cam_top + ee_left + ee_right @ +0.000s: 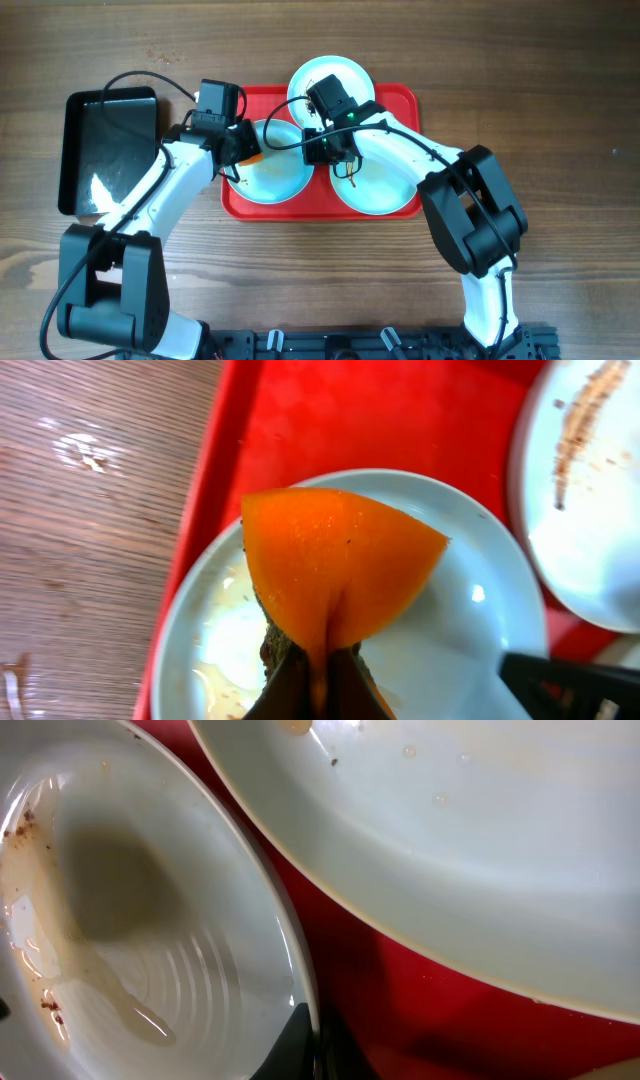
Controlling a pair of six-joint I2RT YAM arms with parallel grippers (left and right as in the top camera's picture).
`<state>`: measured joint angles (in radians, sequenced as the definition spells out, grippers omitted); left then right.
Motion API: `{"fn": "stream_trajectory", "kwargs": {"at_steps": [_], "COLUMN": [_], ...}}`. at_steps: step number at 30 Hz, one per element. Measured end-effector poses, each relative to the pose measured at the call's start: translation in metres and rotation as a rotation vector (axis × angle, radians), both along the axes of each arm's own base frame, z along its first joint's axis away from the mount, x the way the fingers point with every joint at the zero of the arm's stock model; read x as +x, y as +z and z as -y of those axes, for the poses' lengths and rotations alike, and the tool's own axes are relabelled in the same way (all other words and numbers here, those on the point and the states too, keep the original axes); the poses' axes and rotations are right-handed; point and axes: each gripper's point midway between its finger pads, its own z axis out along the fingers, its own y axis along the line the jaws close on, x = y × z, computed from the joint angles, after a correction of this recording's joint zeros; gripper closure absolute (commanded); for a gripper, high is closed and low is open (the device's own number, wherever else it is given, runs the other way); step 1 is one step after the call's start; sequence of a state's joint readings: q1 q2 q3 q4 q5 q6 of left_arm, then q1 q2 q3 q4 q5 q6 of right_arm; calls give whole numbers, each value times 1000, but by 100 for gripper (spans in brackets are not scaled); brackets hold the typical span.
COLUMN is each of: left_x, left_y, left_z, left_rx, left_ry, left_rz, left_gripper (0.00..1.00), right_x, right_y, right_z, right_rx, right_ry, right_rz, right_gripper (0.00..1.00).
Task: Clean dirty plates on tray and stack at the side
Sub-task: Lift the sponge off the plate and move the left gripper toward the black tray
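Note:
Three pale plates lie on the red tray [400,95]. My left gripper [243,152] [318,655] is shut on an orange sponge [340,560] with a dark scouring side, and it hangs over the left plate [280,185] [470,640]. Yellowish sauce shows on that plate's left part. My right gripper [325,152] [313,1020] is shut on the same plate's right rim [290,920]. The far plate [345,70] [590,510] carries a brown smear. The right plate [385,190] has a small dark streak.
A glossy black tray [105,150] lies on the wooden table left of the red tray. Both arms reach in from the near edge, and their cables cross above the plates. In the right wrist view another plate [450,840] lies close beside the held one, with red tray [420,1000] between them.

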<state>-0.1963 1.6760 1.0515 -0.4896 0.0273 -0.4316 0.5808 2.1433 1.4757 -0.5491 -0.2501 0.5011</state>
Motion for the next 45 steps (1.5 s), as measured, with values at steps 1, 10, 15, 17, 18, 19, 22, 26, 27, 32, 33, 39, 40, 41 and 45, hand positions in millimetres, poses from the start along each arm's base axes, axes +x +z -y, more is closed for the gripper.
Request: {"fn": "stream_trajectory", "kwargs": {"at_steps": [1, 10, 15, 17, 18, 19, 22, 26, 27, 32, 33, 39, 40, 41, 45], "left_x": [-1, -5, 2, 3, 3, 3, 1, -6, -9, -17, -18, -26, -26, -27, -31], "left_y": [0, -27, -45, -48, -49, -49, -50, -52, -53, -53, -53, -50, -49, -47, -36], "left_z": [3, 16, 18, 19, 19, 18, 13, -7, -13, -30, -31, -33, -34, -35, -39], "left_rx": [-18, -72, -79, -81, -81, -77, -47, 65, 98, 195, 204, 224, 226, 229, 243], "left_ry": [-9, -39, -42, -43, -43, -41, -30, 12, 23, 51, 52, 49, 50, 51, 59], "left_rz": [-4, -78, -86, -86, -86, -88, -97, -133, -147, -176, -180, -202, -201, -200, -180], "left_gripper": [96, 96, 96, 96, 96, 96, 96, 96, 96, 96, 96, 96, 96, 96, 96], "right_x": [0, 0, 0, 1, 1, 1, 1, 1, 1, 1, 1, 1, 1, 1, 1], "right_y": [0, 0, 0, 0, 0, 0, 0, 0, 0, 1, 1, 1, 1, 1, 1], "right_z": [0, 0, 0, 0, 0, 0, 0, 0, 0, -1, -1, -1, -1, -1, -1], "right_rx": [0, 2, 3, 3, 3, 3, 3, 3, 3, 6, 6, 6, 6, 6, 6], "right_ry": [-2, -8, -11, -11, -11, -11, -11, -11, -11, -10, -10, -10, -10, -10, -10], "right_rz": [0, -3, -2, -1, -1, -1, -1, -1, -1, 2, 2, 2, 2, 2, 2], "right_gripper": [96, 95, 96, 96, 96, 96, 96, 96, 96, 96, 96, 96, 96, 96, 96]}}
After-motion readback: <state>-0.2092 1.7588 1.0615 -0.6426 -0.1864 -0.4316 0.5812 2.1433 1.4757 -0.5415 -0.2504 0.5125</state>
